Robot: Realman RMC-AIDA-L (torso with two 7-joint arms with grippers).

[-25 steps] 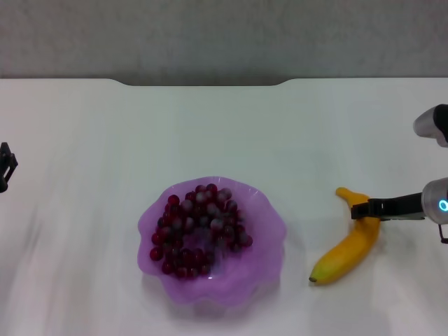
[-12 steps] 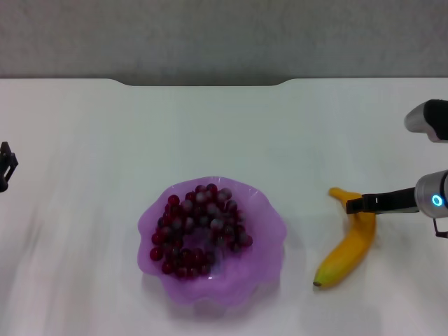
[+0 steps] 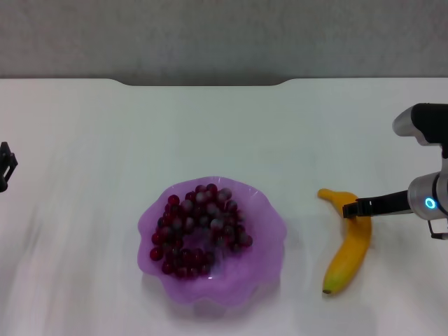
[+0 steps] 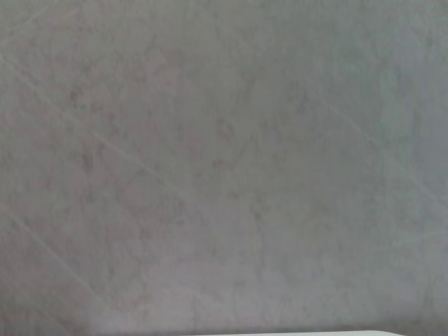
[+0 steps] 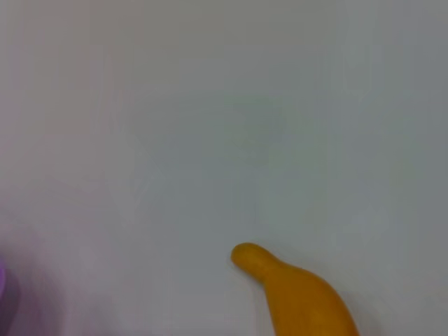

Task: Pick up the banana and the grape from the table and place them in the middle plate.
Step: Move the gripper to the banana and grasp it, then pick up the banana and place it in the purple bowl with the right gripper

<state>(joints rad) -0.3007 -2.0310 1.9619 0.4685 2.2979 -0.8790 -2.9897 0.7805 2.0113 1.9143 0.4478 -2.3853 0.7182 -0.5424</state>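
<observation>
The grape (image 3: 199, 227) bunch lies in the purple middle plate (image 3: 271, 234) at the centre front of the table (image 3: 224, 133). To the plate's right the yellow-orange banana (image 3: 348, 255) hangs nearly upright in the head view, stem end up. My right gripper (image 3: 353, 208) reaches in from the right and is shut on the banana just below its stem. In the right wrist view only the banana's stem end (image 5: 297, 297) shows over the white top. My left gripper (image 3: 4, 166) is parked at the far left edge.
The tabletop's far edge has a wide notch (image 3: 203, 82) with a grey wall behind it. A sliver of the purple plate (image 5: 3, 297) shows in the right wrist view. The left wrist view shows only a grey surface.
The right gripper has moved left toward the plate with the banana. The banana has swung from a slant to nearly upright, its stem end shifting left. The left arm has stayed put.
</observation>
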